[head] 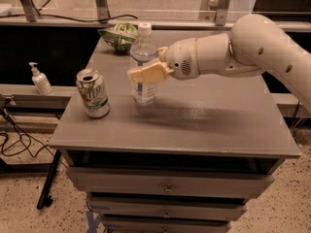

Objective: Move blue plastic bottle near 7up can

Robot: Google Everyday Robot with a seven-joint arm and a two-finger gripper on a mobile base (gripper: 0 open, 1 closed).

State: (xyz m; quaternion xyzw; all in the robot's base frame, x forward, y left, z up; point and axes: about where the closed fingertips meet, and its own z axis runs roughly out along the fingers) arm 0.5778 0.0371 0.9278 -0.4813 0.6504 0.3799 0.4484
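Observation:
The blue plastic bottle [144,89], clear with a white cap, stands upright on the grey cabinet top [204,125], left of centre. My gripper [145,73] reaches in from the right and is shut on the bottle's middle; its tan finger [146,74] crosses the front of the bottle. The 7up can [93,93], white and green with a silver top, stands upright near the top's left edge, a short gap to the left of the bottle.
A green-and-white snack bag [119,35] lies at the back left of the cabinet top. A small white pump dispenser [40,79] stands on a lower ledge to the left. Cables lie on the floor at left. Drawers sit below the top.

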